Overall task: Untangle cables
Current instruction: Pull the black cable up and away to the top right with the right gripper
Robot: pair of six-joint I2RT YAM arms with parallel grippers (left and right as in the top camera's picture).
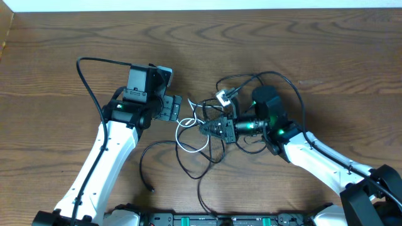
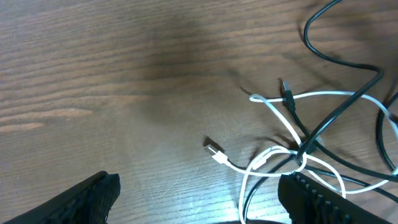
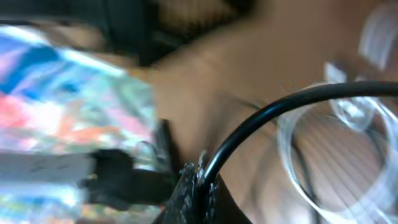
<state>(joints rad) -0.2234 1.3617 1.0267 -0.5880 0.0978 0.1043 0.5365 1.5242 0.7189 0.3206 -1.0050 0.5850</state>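
1. We list the left gripper (image 1: 178, 108) first. Its jaws stand wide apart and hold nothing. Its fingers (image 2: 87, 199) hang over bare table (image 1: 75, 37), at 9 o'clock of the tangle.
2. We list the right gripper (image 1: 205, 128) at 3 o'clock of the tangle. Its jaws are closed tight on a black cable (image 3: 280, 109), which leaves the tips toward 2 o'clock in the right wrist view. That view is blurred, so we cannot tell what else the tips touch.
3. We count the cables (image 1: 200, 135) as one knotted bunch at the middle of the table, between the two grippers. Most of them are black.
4. We note one white cable (image 2: 268, 155) looped through the knot. Its plug (image 2: 212, 149) lies flat on the wood at 9 o'clock of the knot, just past the left fingertips and touching neither.
5. We note a small black plug (image 2: 286, 94) at 12 o'clock of the knot in the left wrist view, lying across the white cable.
6. We note a loose black tail (image 1: 143, 169) curving from the bunch toward 7 o'clock in the overhead view.
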